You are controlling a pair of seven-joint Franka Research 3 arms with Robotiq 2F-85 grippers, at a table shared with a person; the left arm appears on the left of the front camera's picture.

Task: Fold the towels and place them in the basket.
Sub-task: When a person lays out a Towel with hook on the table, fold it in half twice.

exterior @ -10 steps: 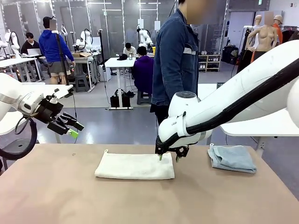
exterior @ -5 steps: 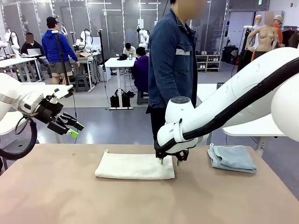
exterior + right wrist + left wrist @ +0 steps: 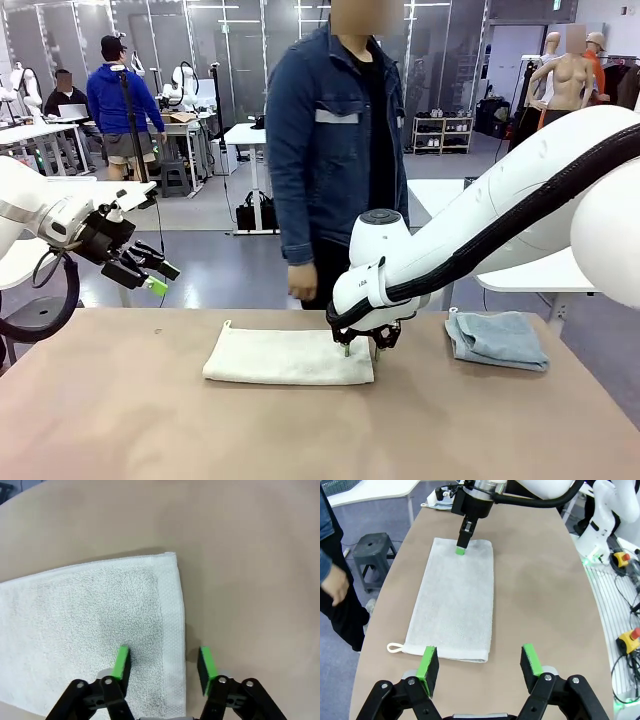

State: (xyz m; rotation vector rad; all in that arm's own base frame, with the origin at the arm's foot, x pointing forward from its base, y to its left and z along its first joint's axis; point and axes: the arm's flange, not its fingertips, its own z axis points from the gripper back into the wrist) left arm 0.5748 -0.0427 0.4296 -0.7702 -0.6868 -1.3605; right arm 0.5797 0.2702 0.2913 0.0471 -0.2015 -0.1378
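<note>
A cream-white towel [image 3: 288, 357] lies flat on the tan table, folded into a long strip, with its loop at the left end. My right gripper [image 3: 361, 349] points down at the strip's right end. In the right wrist view the right gripper [image 3: 163, 663] is open and straddles the cream towel's [image 3: 90, 615] short edge, one fingertip [image 3: 121, 664] over the cloth and the other over bare table. A pale blue-grey towel [image 3: 497, 338] sits bunched at the far right. My left gripper [image 3: 150, 275] hangs open in the air at the left, nothing in it [image 3: 480, 662]. The basket is out of view.
A person in a dark denim jacket [image 3: 335, 150] stands at the table's far edge, one hand [image 3: 300, 283] hanging just behind the cream towel. A grey stool [image 3: 372, 555] stands beyond the far edge. The near half of the table [image 3: 300, 430] is bare.
My right gripper has sunk a little toward the towel's end and its jaws have narrowed slightly. The person has turned to face the table. The left arm has not moved.
</note>
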